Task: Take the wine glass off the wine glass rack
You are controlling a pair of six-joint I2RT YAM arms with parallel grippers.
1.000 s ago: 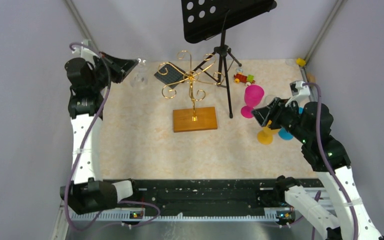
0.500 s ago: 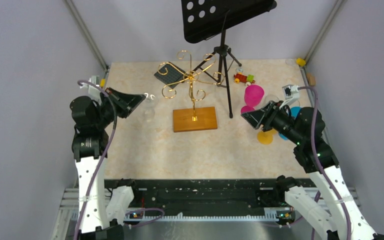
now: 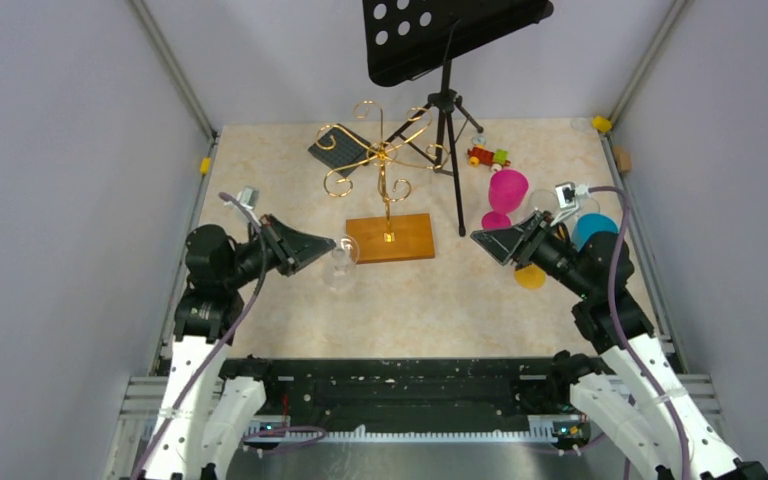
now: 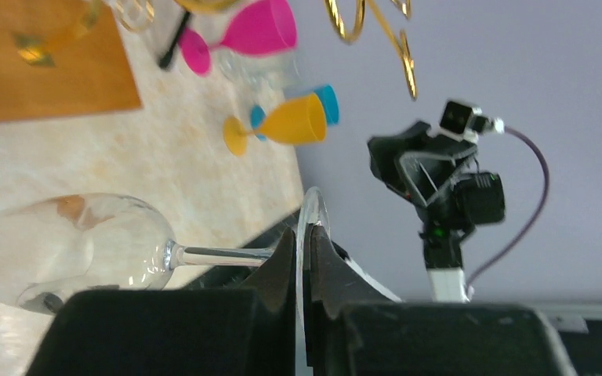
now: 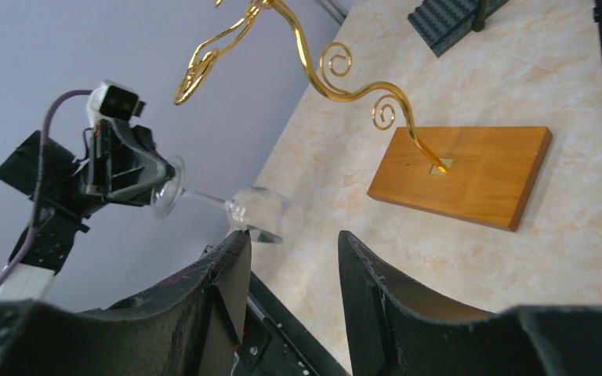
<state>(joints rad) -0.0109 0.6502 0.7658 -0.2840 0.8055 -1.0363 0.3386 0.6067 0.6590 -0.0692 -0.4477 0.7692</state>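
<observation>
We see our left gripper pinched on the foot of the clear wine glass — held sideways, off the wine glass rack, just left of its wooden base near the top view's centre. Our right gripper gapes, fingers apart, grasping nothing.

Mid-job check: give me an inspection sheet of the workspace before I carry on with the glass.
Surface: beige table, no spills seen.
Job's things: clear wine glass is off the gold wine glass rack, lying sideways in the grip.
Clutter: black music stand, pink glass, yellow glass, blue glass, toy train, dark ridged pad.
Grippers: left gripper shut on the glass's foot; right gripper open, empty.
Cables: purple cables loop off each wrist, no snag seen.
Surroundings: plain grey walls; metal rails and a black beam edge the table, more clear glasses stand by the coloured ones.
</observation>
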